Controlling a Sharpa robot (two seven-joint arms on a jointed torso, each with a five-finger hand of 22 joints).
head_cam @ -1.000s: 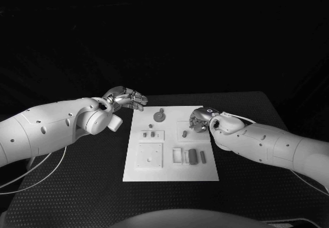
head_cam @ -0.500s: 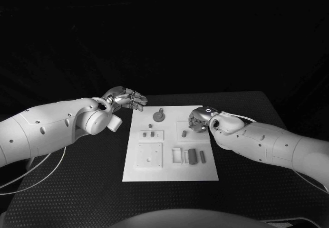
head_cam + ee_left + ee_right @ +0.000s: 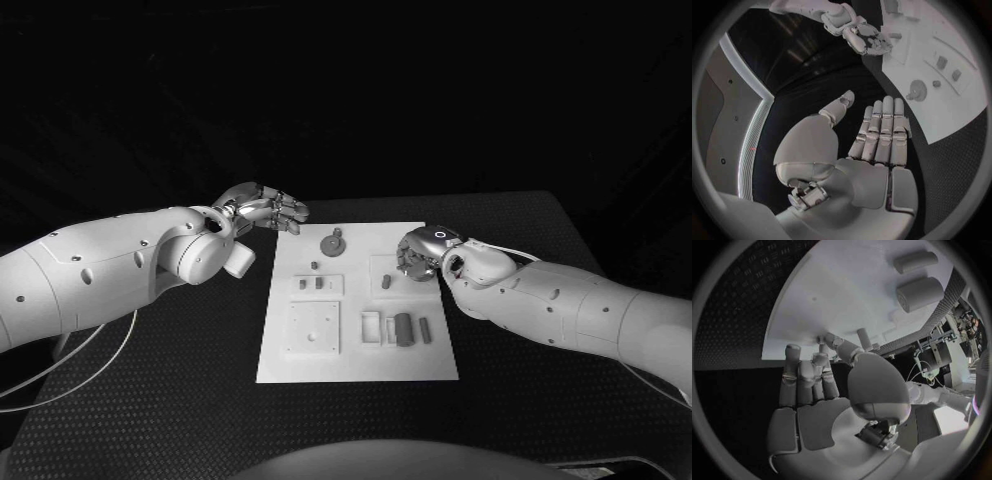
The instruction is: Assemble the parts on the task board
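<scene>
Two hands by the task board (image 3: 358,360) (white, on the desk (image 3: 173,400)): left hand (image 3: 264,209) off its far-left corner, empty, fingers extended; right hand (image 3: 418,254) over its right edge, grasp unclear.

1. The table (image 3: 173,400) is showing black, with a fine dotted weave across its top.
2. The board (image 3: 361,365) lying on the table is showing plain white, with no pattern.
3. The small parts on the board are showing grey: a round one (image 3: 335,245) at the board's far end, two short pegs (image 3: 310,283) nearer the middle, and a darker block (image 3: 404,327) toward the near end.
4. The left hand (image 3: 264,210), off the board's far left corner, is gleaming silver, on a white arm (image 3: 101,275).
5. The right hand (image 3: 418,255), over the board's right edge, is gleaming silver too, on a white arm (image 3: 577,310).
</scene>
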